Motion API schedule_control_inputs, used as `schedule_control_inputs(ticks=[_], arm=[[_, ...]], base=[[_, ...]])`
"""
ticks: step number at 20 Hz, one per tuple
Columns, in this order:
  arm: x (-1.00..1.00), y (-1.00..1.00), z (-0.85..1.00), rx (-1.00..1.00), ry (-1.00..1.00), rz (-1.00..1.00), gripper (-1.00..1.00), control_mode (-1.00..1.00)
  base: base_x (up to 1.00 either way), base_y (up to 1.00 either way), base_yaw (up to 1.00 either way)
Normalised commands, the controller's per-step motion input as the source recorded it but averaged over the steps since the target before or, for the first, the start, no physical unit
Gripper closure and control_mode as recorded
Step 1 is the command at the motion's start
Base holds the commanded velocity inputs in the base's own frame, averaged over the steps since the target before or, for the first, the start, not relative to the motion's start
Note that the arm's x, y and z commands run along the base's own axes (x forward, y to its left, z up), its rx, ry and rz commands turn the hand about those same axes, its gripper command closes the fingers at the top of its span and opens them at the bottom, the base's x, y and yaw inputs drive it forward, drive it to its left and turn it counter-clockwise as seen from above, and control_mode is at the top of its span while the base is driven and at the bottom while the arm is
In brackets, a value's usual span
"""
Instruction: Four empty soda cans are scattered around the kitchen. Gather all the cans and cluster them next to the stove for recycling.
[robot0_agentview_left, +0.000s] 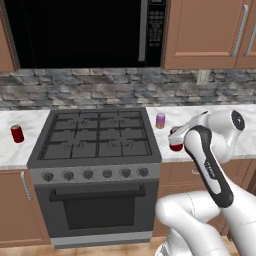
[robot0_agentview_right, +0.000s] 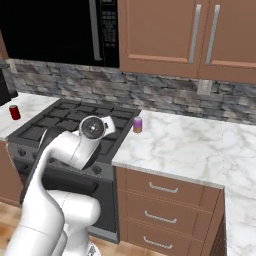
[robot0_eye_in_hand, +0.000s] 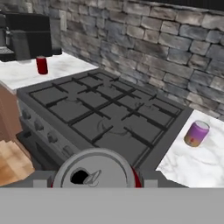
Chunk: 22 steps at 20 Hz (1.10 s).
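The jaws are closed around a red soda can (robot0_eye_in_hand: 94, 169), whose silver top with its open mouth and pull tab sits right at the camera in the hand view. The held can (robot0_agentview_left: 175, 139) hangs just right of the stove (robot0_agentview_left: 95, 137), over the marble table (robot0_agentview_left: 240, 137). A purple-pink can (robot0_agentview_left: 160, 120) stands upright on that table beside the stove's back right corner. Another red can (robot0_agentview_left: 17, 133) stands on the table left of the stove.

A grey stone backsplash (robot0_agentview_left: 90, 87) runs behind the white marble counter (robot0_agentview_right: 190, 145). Brown wooden cabinets (robot0_agentview_right: 165, 35) hang overhead, drawers (robot0_agentview_right: 165, 200) sit below, above wood flooring (robot0_agentview_left: 30, 250).
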Motion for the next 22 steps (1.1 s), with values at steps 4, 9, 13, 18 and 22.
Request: schedule_control_inputs(ticks=[4, 9, 13, 18, 22], arm=[[0.04, -0.39, 0.00, -0.05, -0.07, 0.07, 1.00, -1.00], [0.36, -0.26, -0.09, -0.03, -0.01, 0.04, 1.00, -1.00], [0.48, -0.25, -0.11, -0.01, 0.00, 0.03, 1.00, -1.00], [0.49, -0.24, -0.11, 0.00, 0.00, 0.03, 1.00, -1.00], [0.45, -0.24, -0.13, 0.00, 0.00, 0.04, 1.00, -1.00]], base=[[0.00, 0.00, 0.00], [0.00, 0.00, 0.00], [0.00, 0.00, 0.00], [0.00, 0.00, 0.00], [0.00, 0.00, 0.00]])
